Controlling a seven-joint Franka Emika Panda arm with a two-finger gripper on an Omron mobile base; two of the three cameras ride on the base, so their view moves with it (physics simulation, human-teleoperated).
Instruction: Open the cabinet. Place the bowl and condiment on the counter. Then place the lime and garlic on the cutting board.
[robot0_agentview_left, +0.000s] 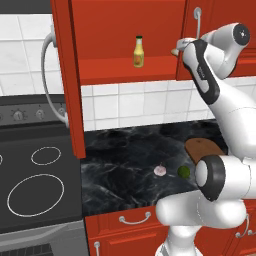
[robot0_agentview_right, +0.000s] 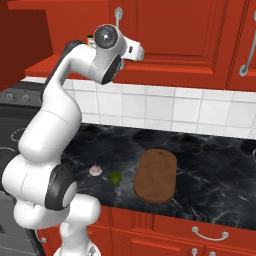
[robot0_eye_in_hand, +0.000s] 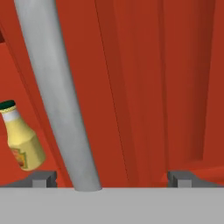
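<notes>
Hand view: tool (robot0_eye_in_hand: 111, 179) spread wide around cabinet handle (robot0_eye_in_hand: 57, 96); condiment (robot0_eye_in_hand: 21, 135) on shelf beyond.

White tiled wall (robot0_agentview_left: 135, 107), dark stovetop (robot0_agentview_left: 35, 175), red drawers (robot0_agentview_right: 200, 232), perhaps oven below

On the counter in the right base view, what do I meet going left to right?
garlic → lime → cutting board, all lying on the black counter.
</notes>
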